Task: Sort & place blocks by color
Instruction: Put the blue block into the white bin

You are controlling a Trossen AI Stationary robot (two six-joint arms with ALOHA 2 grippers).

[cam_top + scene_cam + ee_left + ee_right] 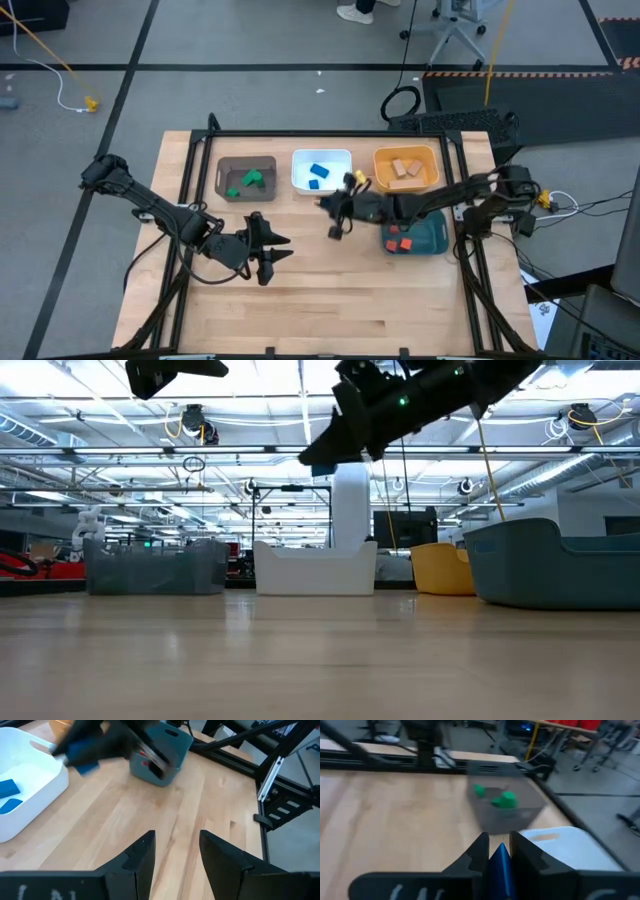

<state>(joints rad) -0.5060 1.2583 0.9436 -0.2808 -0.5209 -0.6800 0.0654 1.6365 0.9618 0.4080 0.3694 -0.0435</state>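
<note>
My right gripper (pixel 332 222) hangs above the table just in front of the white bin (pixel 322 186), shut on a blue block (pixel 500 862). The block also shows, blurred, in the left wrist view (pixel 82 759). More blue blocks (pixel 318 172) lie in the white bin. Green blocks (pixel 250 180) lie in the brown-grey bin (pixel 226 166), pale wood blocks (pixel 405 168) in the orange bin (pixel 383 160), and red blocks (pixel 398 243) in the teal bin (pixel 430 240). My left gripper (pixel 176 847) waits open over the table's near left, with nothing between its fingers. My right gripper pinches the blue block's two opposite sides (pixel 501 855) between its two fingers (pixel 477 851). The fingers reach in from the table's right, slanting a little downward. The block is lifted clear of the table, and its end stays short of the fingertips.
The four bins stand in a row along the table's far side, with the teal one nearer at the right. A black frame (pixel 330 134) runs around the table. Bare wood (pixel 350 300) spreads across the near half.
</note>
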